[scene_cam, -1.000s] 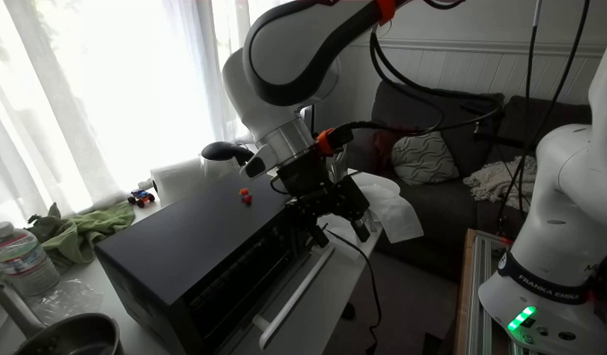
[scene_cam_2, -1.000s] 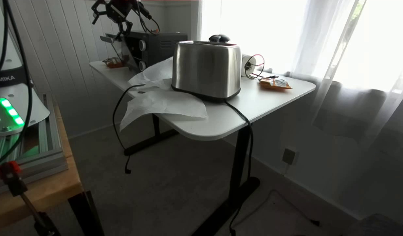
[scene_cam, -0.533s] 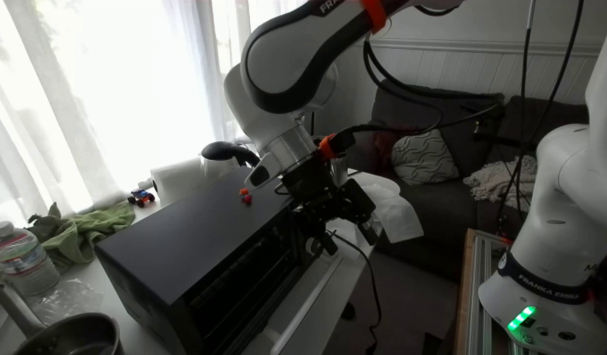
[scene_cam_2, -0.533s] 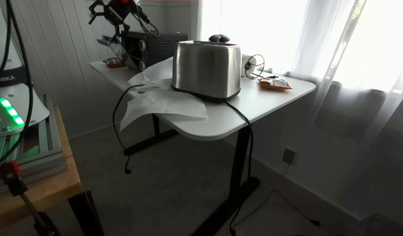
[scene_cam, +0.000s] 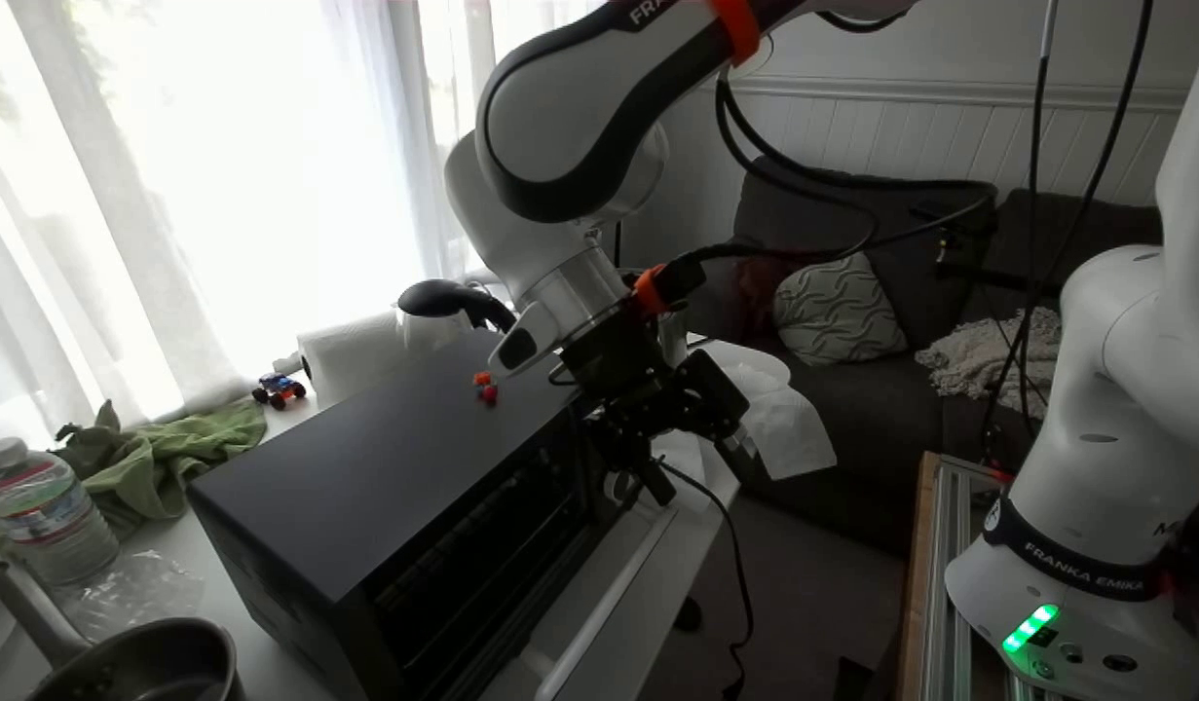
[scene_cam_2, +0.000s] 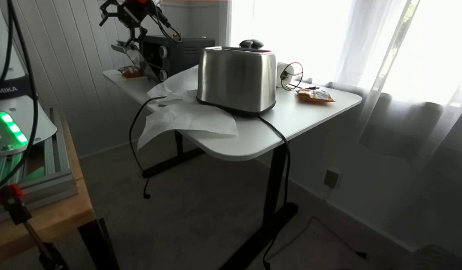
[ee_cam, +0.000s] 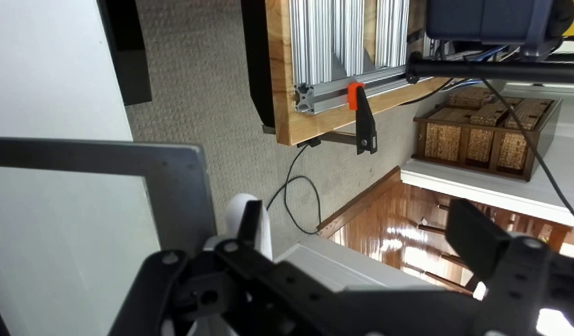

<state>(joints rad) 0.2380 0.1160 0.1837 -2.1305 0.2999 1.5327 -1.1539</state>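
A dark toaster oven (scene_cam: 394, 467) stands on the white table with its front door tilted partly down. The door's pale handle (scene_cam: 604, 608) runs along the outer edge. My gripper (scene_cam: 708, 482) hangs at the far end of that handle, jaws wide and nothing between them. In the wrist view one of its fingers (ee_cam: 250, 224) overlaps the handle's rounded end (ee_cam: 235, 212); whether they touch I cannot tell. The other finger (ee_cam: 473, 233) stands well away, outside the door. The door's dark frame (ee_cam: 179, 186) fills the left of that view. An exterior view also shows the gripper (scene_cam_2: 115, 34) above the door.
A steel toaster (scene_cam_2: 236, 80) and loose paper towels (scene_cam_2: 189, 120) share the table. A black cord (scene_cam: 740, 584) hangs off its edge. Small orange and red toys (scene_cam: 486, 389) lie on the oven top. A pot (scene_cam: 151, 662) and water bottle (scene_cam: 44, 511) stand beside the oven.
The oven door has swung further down and outward, mostly in the earlier half second. My gripper has moved slightly down and outward with it, its jaws staying wide.
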